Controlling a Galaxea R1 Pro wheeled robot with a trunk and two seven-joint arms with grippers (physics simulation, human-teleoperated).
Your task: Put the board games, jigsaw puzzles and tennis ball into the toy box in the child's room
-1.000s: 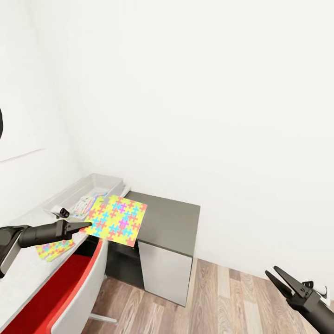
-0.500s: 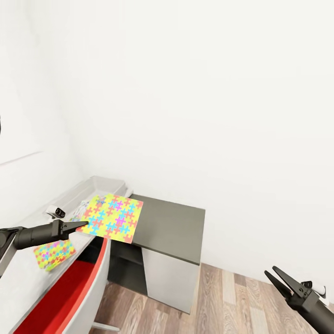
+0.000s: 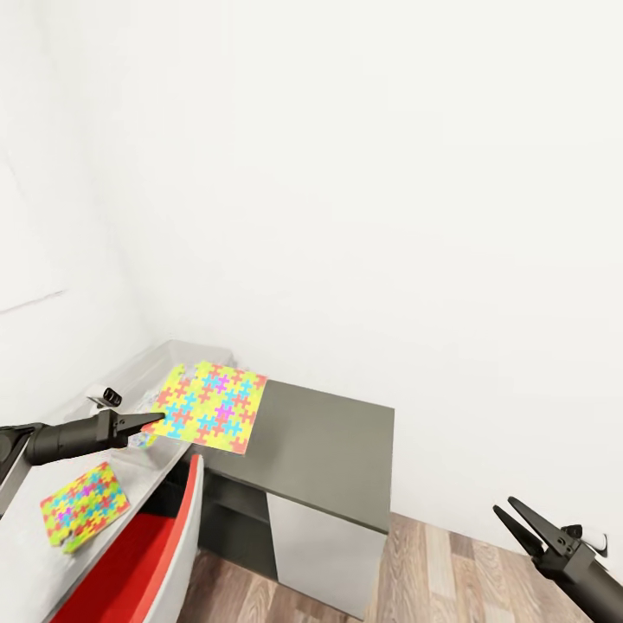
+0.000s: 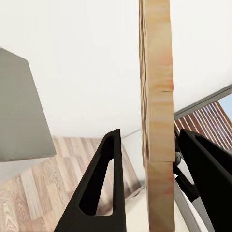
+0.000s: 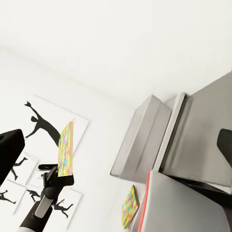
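Left gripper (image 3: 154, 420): closed on the near edge of a jigsaw puzzle (image 3: 210, 407), a thin squarish slab of yellow, pink, green and blue pieces. The slab is held roughly level in the air, over the far end of the toy box (image 3: 186, 356) and the near corner of the dark grey cabinet (image 3: 320, 450). In the left wrist view the puzzle shows edge-on as a pale wooden strip between the two black fingers (image 4: 104, 193).

Second jigsaw puzzle (image 3: 82, 506): flat on the light grey table (image 3: 26, 554), near its front edge, well apart from the held one.

Toy box: shallow light grey bin at the far end of the table against the wall; some printed colour shows inside, too hidden to name.

Red-seated chair (image 3: 143, 554): pushed up to the table below the left arm.

Right gripper (image 3: 517, 517): jaws spread apart, holding nothing, over the wood-plank floor (image 3: 450, 571).

Black silhouette posters (image 5: 41, 121): on the white wall in the right wrist view.
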